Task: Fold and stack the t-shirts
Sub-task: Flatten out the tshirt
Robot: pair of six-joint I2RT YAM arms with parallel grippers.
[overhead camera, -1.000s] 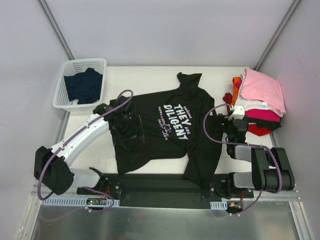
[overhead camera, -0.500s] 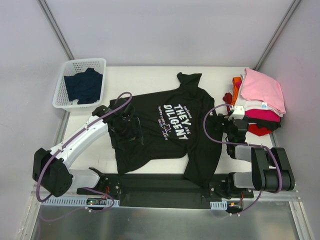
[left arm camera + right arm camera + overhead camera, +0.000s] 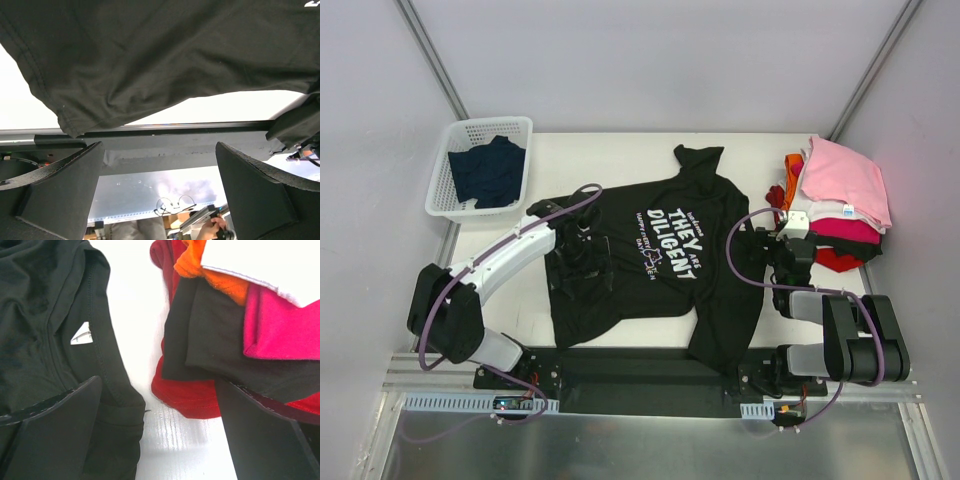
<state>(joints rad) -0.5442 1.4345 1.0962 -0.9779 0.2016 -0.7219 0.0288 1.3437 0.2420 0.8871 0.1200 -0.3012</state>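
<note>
A black t-shirt (image 3: 660,250) with white lettering lies spread on the table, chest up. My left gripper (image 3: 582,255) hovers over its left side, open and empty; in the left wrist view (image 3: 159,150) the shirt's hem (image 3: 150,65) lies beyond the spread fingers. My right gripper (image 3: 782,245) is open and empty between the shirt's right edge (image 3: 60,340) and a stack of tees (image 3: 840,195), pink on top, then white, magenta and red. In the right wrist view (image 3: 159,385) red (image 3: 192,397), orange (image 3: 220,280) and magenta (image 3: 280,325) cloth show.
A white basket (image 3: 455,140) at the back left holds a dark navy tee (image 3: 488,170). A black rail (image 3: 640,375) runs along the table's near edge between the arm bases. Grey walls close in the left, back and right.
My left arm has lowered its open gripper a little over the shirt's left side. The right arm and the shirt have not moved.
</note>
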